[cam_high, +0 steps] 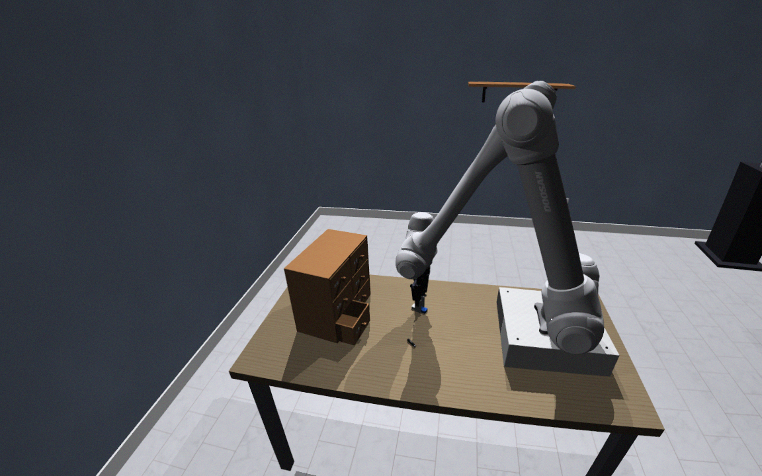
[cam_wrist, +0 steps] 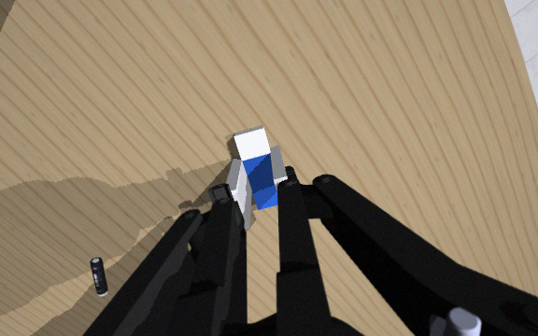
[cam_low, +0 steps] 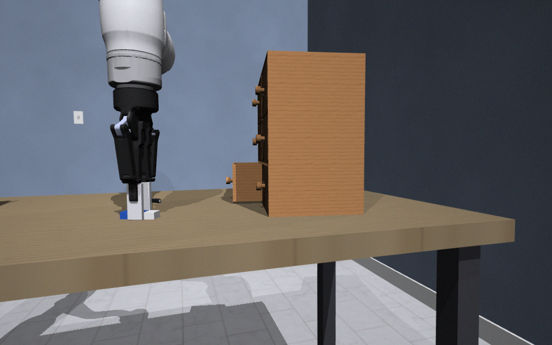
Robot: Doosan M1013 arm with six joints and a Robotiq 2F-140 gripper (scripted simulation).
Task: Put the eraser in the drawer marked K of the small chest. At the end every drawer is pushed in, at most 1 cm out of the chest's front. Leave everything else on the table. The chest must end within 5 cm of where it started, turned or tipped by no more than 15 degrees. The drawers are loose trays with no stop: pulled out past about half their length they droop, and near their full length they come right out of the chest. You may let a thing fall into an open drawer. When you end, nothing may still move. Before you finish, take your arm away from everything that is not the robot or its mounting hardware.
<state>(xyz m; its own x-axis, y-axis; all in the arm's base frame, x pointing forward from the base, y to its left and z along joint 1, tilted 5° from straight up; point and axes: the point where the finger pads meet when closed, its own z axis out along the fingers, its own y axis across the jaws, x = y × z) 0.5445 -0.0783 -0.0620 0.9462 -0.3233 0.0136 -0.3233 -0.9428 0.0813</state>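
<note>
"DOOSAN" lettering on the grey robot arm (cam_high: pixel 545 195), upper link, no other legible text

Blue-and-white eraser (cam_wrist: pixel 259 167) flat; bottom drawer (cam_high: pixel 352 322) open.

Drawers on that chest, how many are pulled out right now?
1: the bottom drawer of the chest, on its side facing the arm, stands partly out. The other drawers look pushed in.
</note>
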